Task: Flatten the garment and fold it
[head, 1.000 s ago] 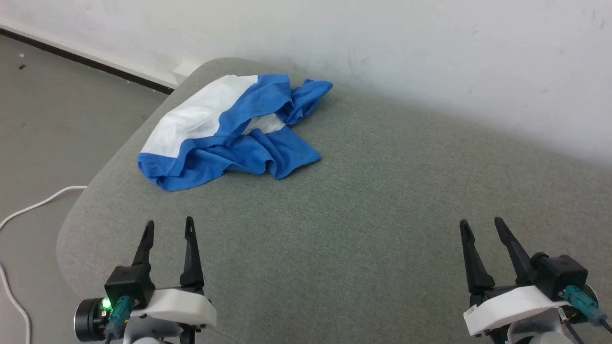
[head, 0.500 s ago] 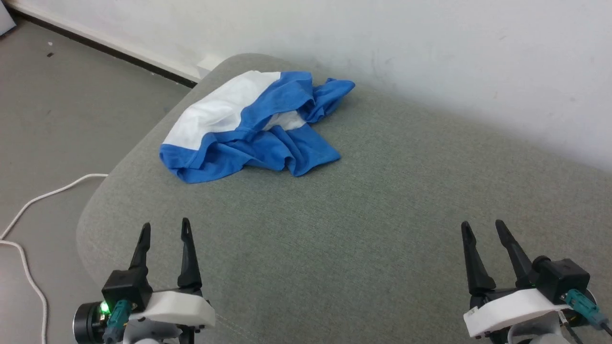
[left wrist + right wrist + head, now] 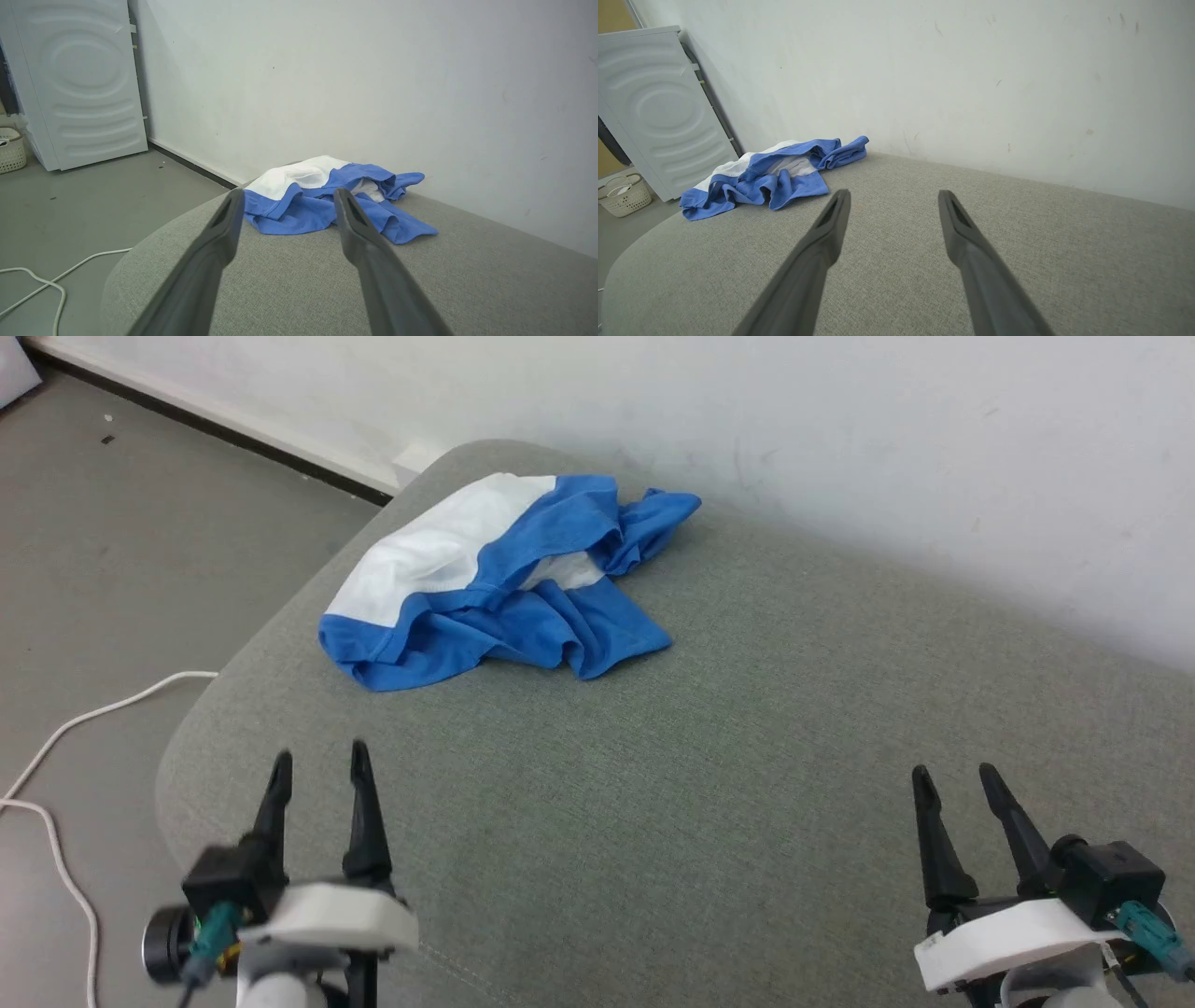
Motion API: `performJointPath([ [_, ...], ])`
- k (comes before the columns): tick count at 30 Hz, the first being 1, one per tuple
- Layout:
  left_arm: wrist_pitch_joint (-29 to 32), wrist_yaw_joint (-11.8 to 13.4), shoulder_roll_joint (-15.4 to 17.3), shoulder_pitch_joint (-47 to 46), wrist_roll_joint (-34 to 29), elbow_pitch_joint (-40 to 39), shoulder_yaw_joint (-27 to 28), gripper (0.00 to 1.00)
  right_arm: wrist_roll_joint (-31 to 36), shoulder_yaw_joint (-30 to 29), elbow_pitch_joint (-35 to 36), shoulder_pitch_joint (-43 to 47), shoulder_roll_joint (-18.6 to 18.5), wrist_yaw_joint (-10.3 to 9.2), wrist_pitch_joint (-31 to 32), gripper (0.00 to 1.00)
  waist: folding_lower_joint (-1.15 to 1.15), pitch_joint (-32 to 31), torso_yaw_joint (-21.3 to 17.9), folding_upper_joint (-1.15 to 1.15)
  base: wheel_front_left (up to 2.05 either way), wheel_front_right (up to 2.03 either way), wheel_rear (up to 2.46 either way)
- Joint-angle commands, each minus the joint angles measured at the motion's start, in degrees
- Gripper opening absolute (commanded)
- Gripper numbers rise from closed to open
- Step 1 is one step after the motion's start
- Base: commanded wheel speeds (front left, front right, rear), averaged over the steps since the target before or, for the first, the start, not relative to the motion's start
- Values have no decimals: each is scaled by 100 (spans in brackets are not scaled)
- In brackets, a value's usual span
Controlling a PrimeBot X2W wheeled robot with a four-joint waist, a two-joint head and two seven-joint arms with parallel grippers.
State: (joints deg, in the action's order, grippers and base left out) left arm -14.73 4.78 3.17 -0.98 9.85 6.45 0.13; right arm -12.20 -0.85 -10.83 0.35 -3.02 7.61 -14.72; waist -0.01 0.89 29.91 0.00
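The garment (image 3: pixel 495 588), white with bright blue sleeves, lies crumpled in a heap at the far left corner of the grey cushion (image 3: pixel 709 756). It shows ahead in the left wrist view (image 3: pixel 327 196) and at the left in the right wrist view (image 3: pixel 770 175). My left gripper (image 3: pixel 317 761) hovers open over the cushion's near left edge, well short of the garment. Low at the right, my right gripper (image 3: pixel 957 775) is open too, far from the cloth. Nothing sits between either pair of fingers.
A white wall (image 3: pixel 840 448) runs close behind the cushion. A white cable (image 3: pixel 65 737) lies on the grey floor at the left. A white appliance (image 3: pixel 79 84) and a wicker basket (image 3: pixel 10 149) stand farther left.
The head camera has shifted, so the whole scene sits further right in the picture. The left gripper has moved slightly and looks blurred. The garment lies as before.
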Motion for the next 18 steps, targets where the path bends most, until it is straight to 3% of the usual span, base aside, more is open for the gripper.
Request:
performJointPath([
  [1,-27,-140,-29,-357,128,-41,50,100,-21,-45,29,-20,14,-12,-28,100,1,59,44,0,0,0,0],
  [6,-27,-383,38,-1141,492,83,344,100,57,-61,59,-115,14,-12,-28,100,1,242,40,0,0,0,0],
  [7,-2,-551,205,-1617,679,364,465,100,131,-74,90,-217,14,-12,-28,100,1,432,-30,0,0,0,0],
  [11,308,-786,516,-2684,1119,934,709,100,407,-209,272,-505,14,-12,77,100,1,986,-214,0,0,0,0],
  [17,971,-908,997,-3773,1493,1799,914,100,815,-445,731,-857,14,-12,384,100,1,1824,-536,0,0,0,0],
  [18,1317,-949,1183,-4104,1633,2205,963,100,970,-569,951,-964,14,-12,509,100,1,2146,-670,0,0,0,0],
])
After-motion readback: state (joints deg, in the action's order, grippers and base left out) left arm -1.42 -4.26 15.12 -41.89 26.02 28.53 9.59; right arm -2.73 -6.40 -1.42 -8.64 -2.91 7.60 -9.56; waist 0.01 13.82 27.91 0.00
